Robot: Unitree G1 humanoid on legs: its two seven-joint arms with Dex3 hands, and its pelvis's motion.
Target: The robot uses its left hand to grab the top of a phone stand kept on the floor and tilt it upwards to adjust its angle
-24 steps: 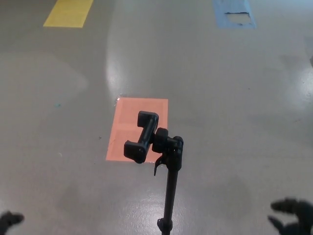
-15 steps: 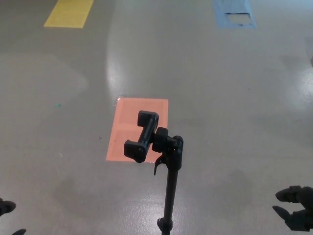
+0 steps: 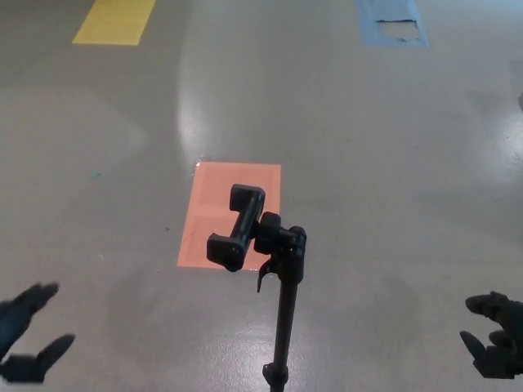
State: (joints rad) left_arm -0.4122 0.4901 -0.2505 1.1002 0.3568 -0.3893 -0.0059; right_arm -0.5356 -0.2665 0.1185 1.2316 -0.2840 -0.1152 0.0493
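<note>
Stand [image 3: 282, 302] rises black from the bottom edge of the floor [image 3: 392, 163] near the middle, its pole upright and its clamp [image 3: 237, 229] at the top, tilted so its upper jaw leans away from the pole and up toward the far side. The clamp holds nothing and shows against an orange patch [image 3: 221, 204] on the grey floor. A yellow patch [image 3: 114, 20] lies at the far left edge, and a blue patch [image 3: 392, 23], worn pale in its middle, at the far right edge. The left hand [image 3: 29, 335] sits at the bottom left corner, blurred, fingers [image 3: 37, 296] spread apart and grasping nothing, well apart from the stand. The right hand [image 3: 494, 335] is at the bottom right corner, fingers likewise released and apart, holding nothing, also well clear of the pole. Neither hand touches the stand
</note>
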